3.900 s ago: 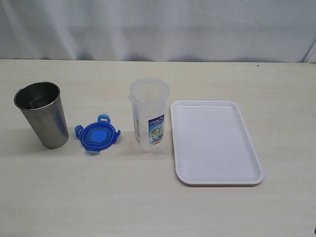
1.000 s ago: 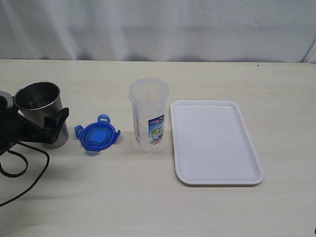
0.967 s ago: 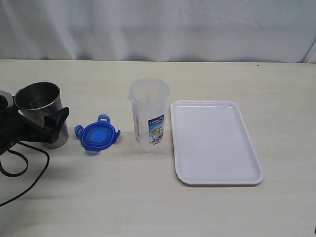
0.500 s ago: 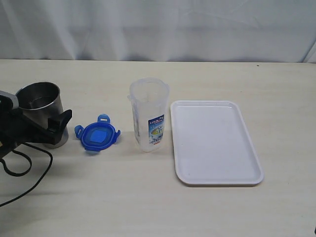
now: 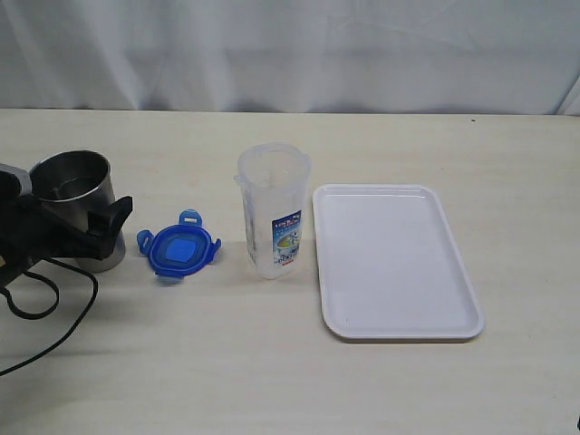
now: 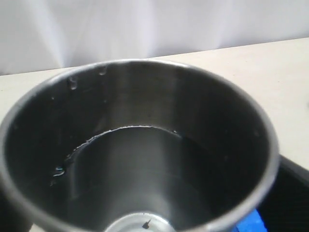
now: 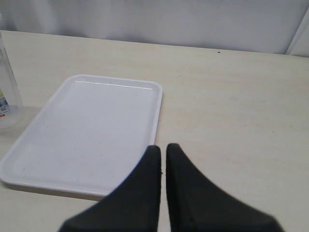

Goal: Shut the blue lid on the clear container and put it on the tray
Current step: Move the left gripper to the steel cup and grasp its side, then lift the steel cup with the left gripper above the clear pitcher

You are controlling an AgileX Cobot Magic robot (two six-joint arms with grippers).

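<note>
On the pale surface (image 5: 227,381), a black cable (image 5: 56,313) loops nearest us, trailing from the left gripper (image 5: 91,222). Its jaws stand spread wide about the steel cup (image 5: 68,181), and we cannot tell whether they touch it. The white tray (image 5: 399,333) lies flat on the right. The blue lid (image 5: 178,247) rests flat on the surface just right of the cup, apart from the clear container (image 5: 272,213). The container stands upright with its mouth open, between the lid and the tray and just beside the tray's rim. Seen only from its own wrist camera, the right gripper (image 7: 161,151) hangs by the tray's rim, pinched together on nothing. A white curtain (image 5: 290,54) hangs behind.
</note>
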